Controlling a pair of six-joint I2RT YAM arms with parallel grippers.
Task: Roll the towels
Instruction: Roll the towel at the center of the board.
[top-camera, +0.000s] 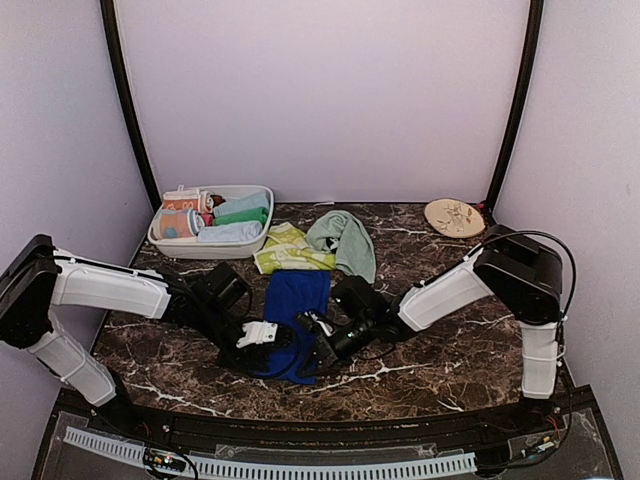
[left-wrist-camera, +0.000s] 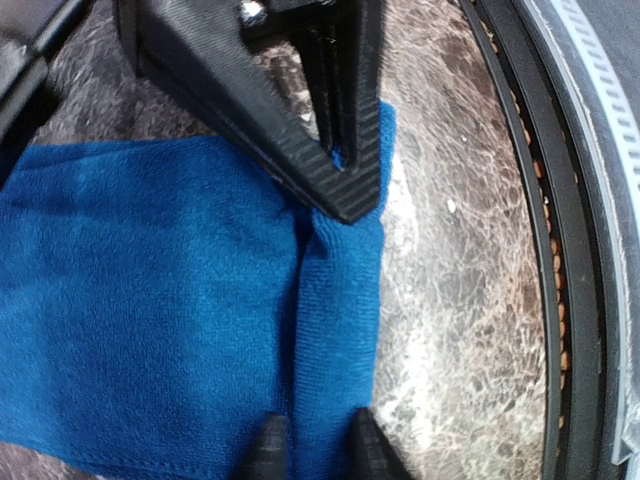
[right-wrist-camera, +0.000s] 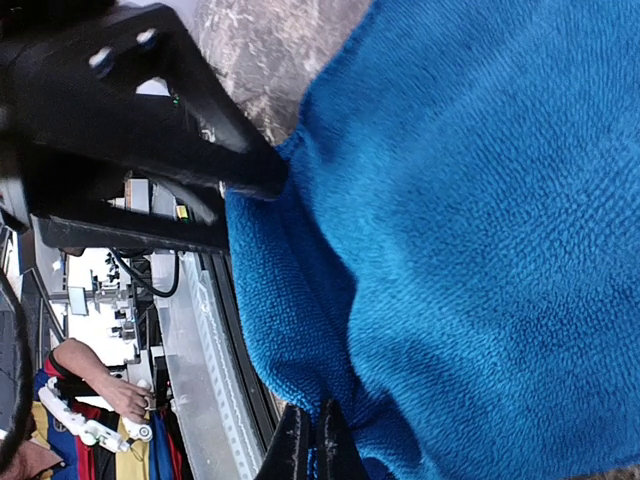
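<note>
- Royal-blue cloth towel (top-camera: 300, 295) lies lengthwise on the dark marble table (top-camera: 450, 340), near its front middle, with both claws at its near end.
- Only the overhead view shows the neighbours. A pale mint-green towel (top-camera: 345, 238) and a yellow-green patterned towel (top-camera: 288, 250) lie crumpled just behind the blue one. A white plastic basket (top-camera: 160, 238) of rolled cloths sits at back left, and a round beige patterned plate (top-camera: 453, 216) at back right.
- Both wrist views show the left gripper (left-wrist-camera: 318, 452) closely. Its tips stand a little apart, both against a raised strip along the towel's (left-wrist-camera: 150, 300) edge, pinching it.
- Both wrist views show the right gripper (right-wrist-camera: 308, 445) pressed together on a bunched fold of the towel (right-wrist-camera: 480, 250).
- The cloth is plush and mostly flat, creased and gathered where the claws meet it.
- The gripped edge lies near the black rail (left-wrist-camera: 520, 250) along the table's front.
- Marble shows on both sides of the blue towel, more of it towards the plate.
</note>
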